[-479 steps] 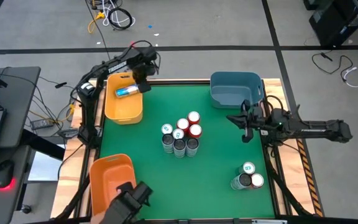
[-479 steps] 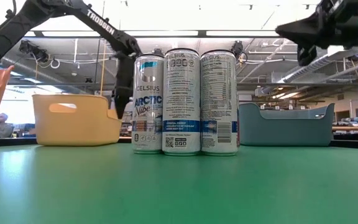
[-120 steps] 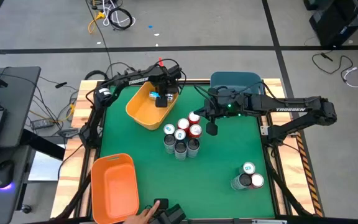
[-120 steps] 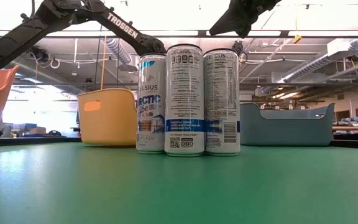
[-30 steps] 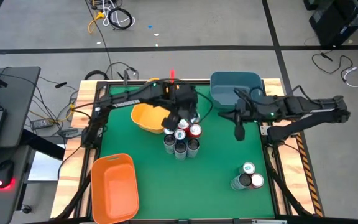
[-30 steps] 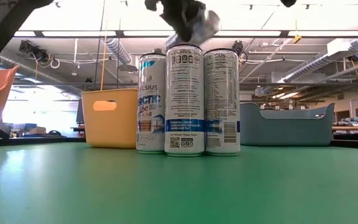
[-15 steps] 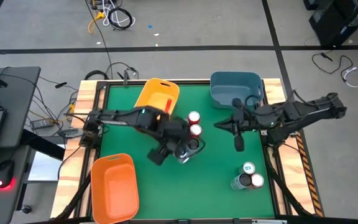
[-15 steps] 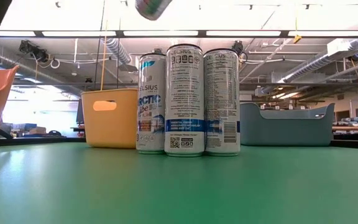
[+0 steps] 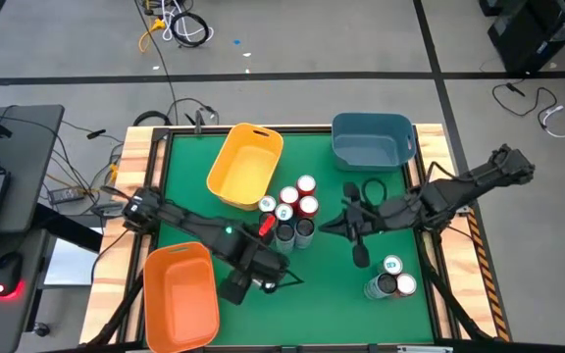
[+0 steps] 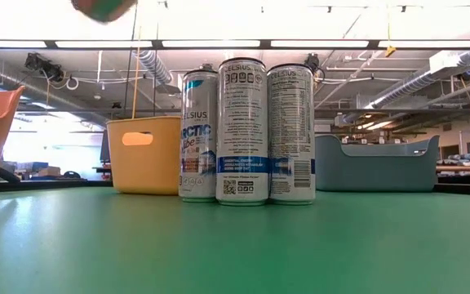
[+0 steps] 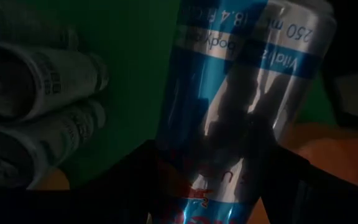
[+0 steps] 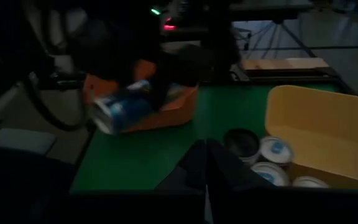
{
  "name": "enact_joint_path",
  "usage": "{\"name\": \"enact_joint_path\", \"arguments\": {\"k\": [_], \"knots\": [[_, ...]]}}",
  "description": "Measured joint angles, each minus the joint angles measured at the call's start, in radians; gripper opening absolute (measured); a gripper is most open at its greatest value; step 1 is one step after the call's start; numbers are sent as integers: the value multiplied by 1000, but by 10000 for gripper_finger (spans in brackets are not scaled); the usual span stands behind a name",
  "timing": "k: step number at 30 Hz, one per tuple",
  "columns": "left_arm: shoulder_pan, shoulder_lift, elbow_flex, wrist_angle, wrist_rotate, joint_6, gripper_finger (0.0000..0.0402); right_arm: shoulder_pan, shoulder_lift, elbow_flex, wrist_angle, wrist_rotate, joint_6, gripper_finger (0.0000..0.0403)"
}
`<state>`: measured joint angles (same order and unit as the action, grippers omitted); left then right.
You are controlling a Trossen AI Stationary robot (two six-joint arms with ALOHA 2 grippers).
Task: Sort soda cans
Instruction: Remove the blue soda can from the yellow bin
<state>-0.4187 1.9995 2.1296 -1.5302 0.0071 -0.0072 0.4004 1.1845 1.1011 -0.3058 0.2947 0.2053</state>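
Observation:
My left gripper (image 9: pixel 250 279) hangs over the near part of the green table, beside the orange bin (image 9: pixel 177 294), shut on a blue-and-silver soda can (image 11: pixel 241 106). That can also shows lying level in the right wrist view (image 12: pixel 122 107). A cluster of standing soda cans (image 9: pixel 287 214), red-topped, dark and teal-marked, rests on the table's middle. Three more cans (image 9: pixel 390 279) stand near the right front corner. My right gripper (image 9: pixel 358 245) hovers shut right of the cluster, touching nothing. My left gripper pinches the can's round side wall (image 11: pixel 229 162) between its two fingers (image 11: pixel 138 180), one on each side. The fingers point down from above and lie across the can. The can lies level on its side, lifted clear of the table.
A yellow bin (image 9: pixel 246 167) sits at the far middle-left, its near corner close to the cluster. A blue bin (image 9: pixel 373 140) stands at the far right. In the low view the three tall cans (image 10: pixel 243 135) stand in front of the yellow and blue bins.
My left gripper has carried the can from above the cluster toward the table's near edge and slightly left, next to the orange bin, rising and turning. My right gripper, still shut, has moved toward the near edge and a little toward the table's middle.

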Motion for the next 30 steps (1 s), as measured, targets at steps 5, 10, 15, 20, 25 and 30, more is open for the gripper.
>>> {"name": "enact_joint_path", "arguments": {"k": [5,10,15,20,25,30], "knots": [[-7,0,-210,225,0,-64,226,55,10,0,8,0,48,0],[7,2,-426,530,7,-137,226,102,27,0,10,0,85,0],[18,2,-571,736,5,-228,226,131,49,0,3,0,112,0],[18,5,-672,836,33,-306,226,143,71,0,17,2,117,0],[12,3,-718,912,67,-335,226,147,75,0,12,2,136,0],[9,3,-727,949,88,-341,226,148,75,0,13,2,136,0]]}}
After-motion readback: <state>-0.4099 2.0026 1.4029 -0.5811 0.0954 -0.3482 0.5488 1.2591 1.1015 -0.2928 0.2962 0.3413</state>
